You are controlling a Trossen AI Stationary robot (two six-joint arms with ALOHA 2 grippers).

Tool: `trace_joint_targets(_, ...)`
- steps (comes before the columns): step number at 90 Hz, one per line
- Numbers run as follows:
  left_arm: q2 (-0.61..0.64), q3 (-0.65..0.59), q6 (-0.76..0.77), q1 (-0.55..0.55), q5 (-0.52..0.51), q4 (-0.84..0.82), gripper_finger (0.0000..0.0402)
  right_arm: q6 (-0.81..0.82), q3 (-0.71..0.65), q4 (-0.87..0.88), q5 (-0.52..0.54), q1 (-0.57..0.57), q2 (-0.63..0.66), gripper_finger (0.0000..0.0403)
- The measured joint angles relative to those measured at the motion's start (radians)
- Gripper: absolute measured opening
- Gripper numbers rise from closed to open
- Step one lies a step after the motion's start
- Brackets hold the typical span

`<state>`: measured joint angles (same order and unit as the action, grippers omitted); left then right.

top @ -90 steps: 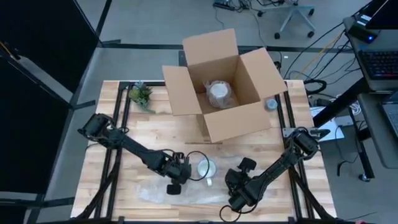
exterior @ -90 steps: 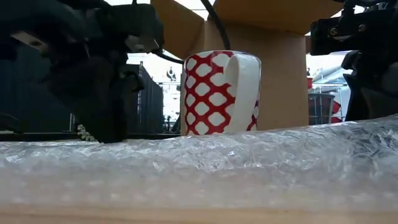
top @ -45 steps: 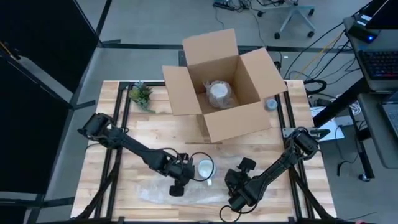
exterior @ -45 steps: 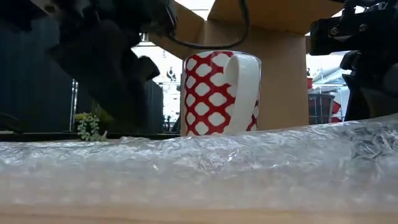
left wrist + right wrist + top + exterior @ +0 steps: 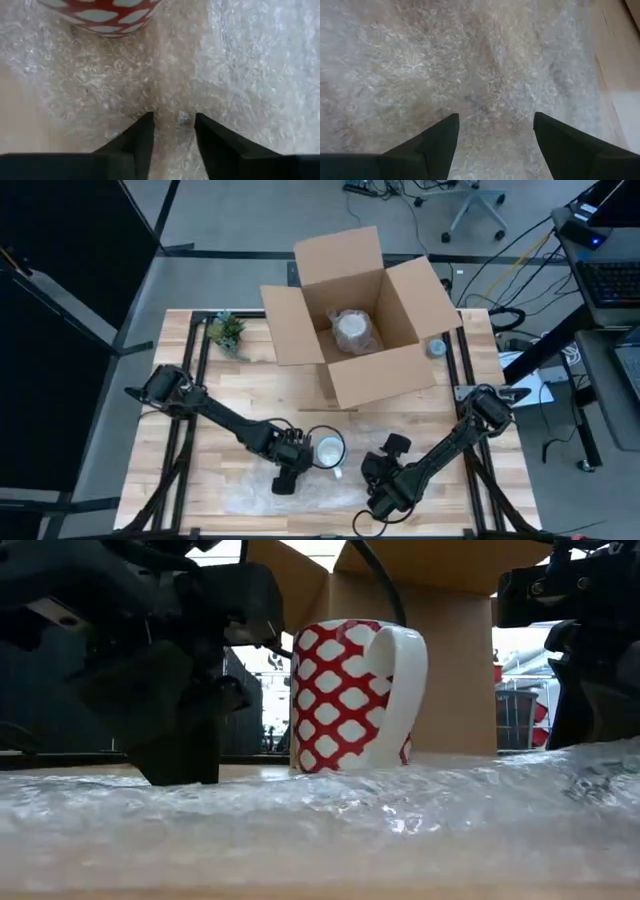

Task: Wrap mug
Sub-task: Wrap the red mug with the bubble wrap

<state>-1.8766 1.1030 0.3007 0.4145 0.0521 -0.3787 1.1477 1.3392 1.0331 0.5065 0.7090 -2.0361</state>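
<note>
**Wrapping barely begun: mug on the sheet, nothing folded**

Looking down from above, I am seeing the mug [image 5: 329, 450] standing upright on the far edge of the bubble wrap [image 5: 300, 492], which is lying flat along the table's near side. I am holding the left gripper [image 5: 173, 131] just left of the mug, jaws a little apart and empty over the sheet. The right gripper [image 5: 495, 131] is hovering right of it, jaws spread wide, also empty. By my reckoning every fold is still ahead of me.

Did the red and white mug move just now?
Yes. In the low view the mug has turned against the cardboard box behind it, its handle swinging further right. The left gripper is close beside it.
</note>
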Motion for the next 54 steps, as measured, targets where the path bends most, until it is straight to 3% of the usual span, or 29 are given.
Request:
trace_joint_targets(19, 0.0, 0.074, 0.08, 0.022, 0.0, -0.173, 0.0007, -0.014, 0.0, -0.002, 0.0, 0.0, 0.0, 0.0242)
trace_joint_targets(35, 0.0, 0.202, 0.087, 0.078, -0.044, -0.325, 0.0006, -0.026, 0.0, 0.017, -0.002, 0.006, 0.023, 0.0242)
trace_joint_targets(54, 0.0, 0.315, 0.087, 0.138, -0.064, -0.389, 0.0006, -0.054, 0.0, 0.02, 0.009, 0.006, 0.106, 0.0242)
